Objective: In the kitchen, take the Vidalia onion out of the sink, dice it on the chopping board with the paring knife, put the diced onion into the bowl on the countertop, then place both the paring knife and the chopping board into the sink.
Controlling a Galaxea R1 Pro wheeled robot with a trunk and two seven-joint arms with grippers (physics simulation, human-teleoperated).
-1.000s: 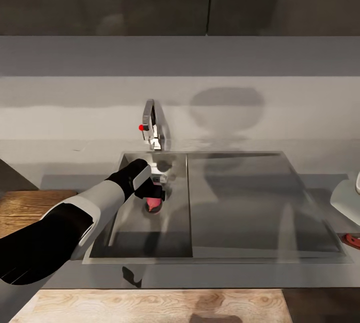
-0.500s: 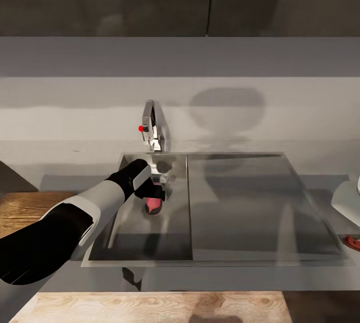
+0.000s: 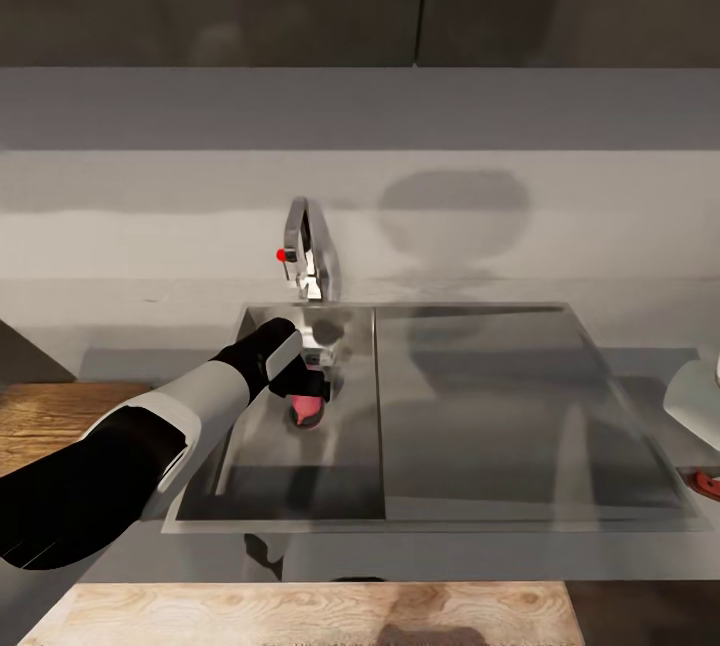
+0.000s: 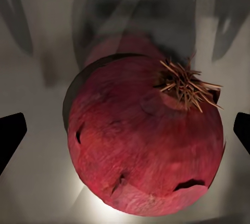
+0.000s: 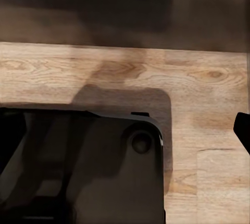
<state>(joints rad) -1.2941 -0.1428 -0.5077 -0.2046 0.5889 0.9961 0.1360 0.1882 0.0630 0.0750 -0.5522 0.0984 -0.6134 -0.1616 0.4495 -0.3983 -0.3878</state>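
My left gripper (image 3: 312, 394) hangs wide open around the onion (image 4: 146, 140), mid-frame, holding nothing. It's round, papery, likely slippery: grip the widest girth.

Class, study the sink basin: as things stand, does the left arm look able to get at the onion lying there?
Probably yes. The left gripper is already down in the sink basin, directly over the red onion, with its fingertips spread to either side of it. Nothing lies between them and the onion.

Left arm: extended forward and down, wrist bent
Left gripper (image 3: 310, 396): fingers spread wide, tips apart
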